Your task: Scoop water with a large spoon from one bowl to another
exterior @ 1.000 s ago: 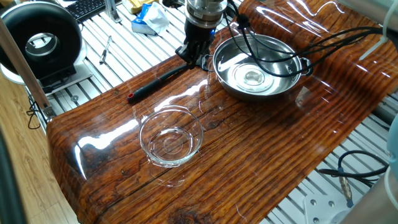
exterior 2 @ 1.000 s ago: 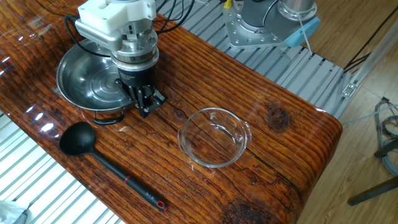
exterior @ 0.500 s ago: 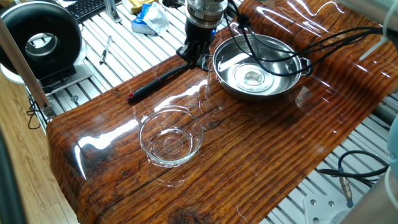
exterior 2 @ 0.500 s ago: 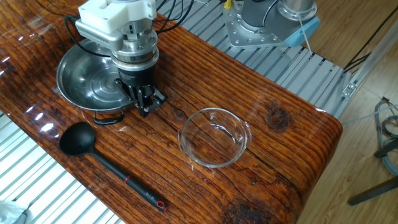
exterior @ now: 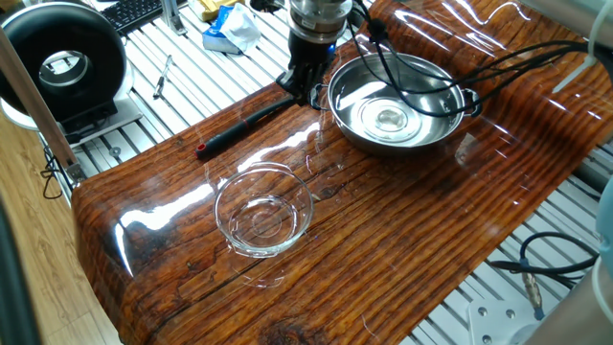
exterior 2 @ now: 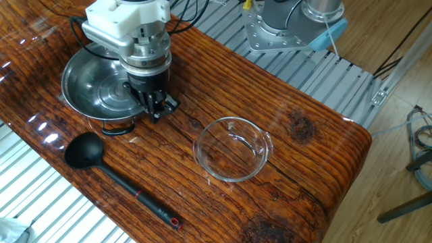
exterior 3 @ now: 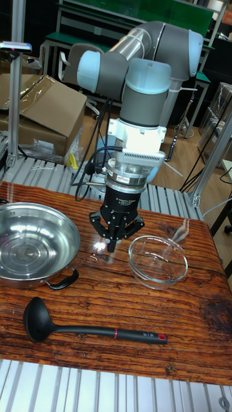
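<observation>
So the end effector (exterior 3: 113,243) is creeping sideways over the desk (exterior 2: 283,121) since a second ago, still well above the table beside the steel bowl (exterior 2: 94,84), fingers pinched together and carrying nothing. The ladle (exterior 3: 84,327) is lying untouched near the desk's edge, the glass bowl (exterior 2: 233,148) is sitting well apart. I'd say no scooping yet, it's just lining up.

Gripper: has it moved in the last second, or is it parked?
Yes, slightly. The gripper has crept a little sideways, near the steel bowl's rim. The ladle lies untouched on the table.
</observation>
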You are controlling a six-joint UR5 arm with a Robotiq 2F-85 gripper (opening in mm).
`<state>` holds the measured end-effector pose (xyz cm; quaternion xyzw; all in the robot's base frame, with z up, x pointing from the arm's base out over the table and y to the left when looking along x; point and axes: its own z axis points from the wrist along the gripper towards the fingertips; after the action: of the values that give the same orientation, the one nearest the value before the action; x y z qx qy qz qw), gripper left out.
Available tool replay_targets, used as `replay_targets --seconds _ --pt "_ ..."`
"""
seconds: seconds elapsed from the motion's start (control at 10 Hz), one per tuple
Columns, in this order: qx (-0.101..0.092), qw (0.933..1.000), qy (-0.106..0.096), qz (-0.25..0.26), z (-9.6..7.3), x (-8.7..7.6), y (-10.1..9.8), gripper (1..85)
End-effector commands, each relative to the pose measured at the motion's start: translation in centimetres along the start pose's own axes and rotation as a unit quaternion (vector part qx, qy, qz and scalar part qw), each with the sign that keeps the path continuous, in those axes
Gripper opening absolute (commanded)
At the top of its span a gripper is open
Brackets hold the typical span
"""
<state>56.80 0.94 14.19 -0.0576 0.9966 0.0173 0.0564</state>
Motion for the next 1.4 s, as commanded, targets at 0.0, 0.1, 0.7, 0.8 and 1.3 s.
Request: replay_targets --seconds 0.0,0.1,0.7,0.8,1.3 --pt "-0.009 0.9994 0.034 0.008 -0.2 1.7 0.4 1.0" --pt "-0.004 0.9994 0.034 0.005 -0.2 1.8 0.1 1.0" --pt "-0.001 0.9995 0.006 0.030 -0.1 0.3 0.0 1.0" --pt "-0.004 0.9997 -0.001 0.025 -0.1 -0.1 0.1 1.0" --pt "-0.006 0.9992 -0.025 0.031 -0.2 -1.3 0.2 1.0"
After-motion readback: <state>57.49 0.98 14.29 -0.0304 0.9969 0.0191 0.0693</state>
